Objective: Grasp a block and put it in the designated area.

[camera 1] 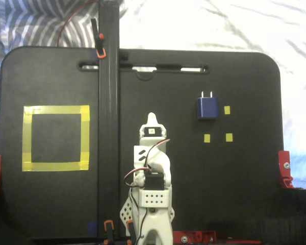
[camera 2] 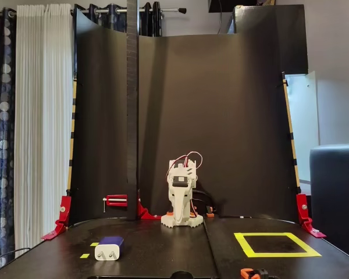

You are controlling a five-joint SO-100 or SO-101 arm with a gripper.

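Note:
The block (camera 1: pixel 207 107) is dark navy with two silvery prongs and lies flat on the black board, right of centre in a fixed view. It lies at the front left in the other fixed view (camera 2: pixel 109 247). The designated area (camera 1: pixel 26 138) is a yellow tape square at the left, seen at the front right in the other fixed view (camera 2: pixel 242 243). My gripper (camera 1: pixel 151 118) is folded over the white arm base, empty, jaws together, well apart from both. It points down in front of the base (camera 2: pixel 179 213).
Three small yellow tape squares (camera 1: pixel 227 109) lie around the block. A flat black strip lies between arm and taped square. Red clamps (camera 1: pixel 284 168) grip the board edges. A black backdrop (camera 2: pixel 221 116) rises behind the arm.

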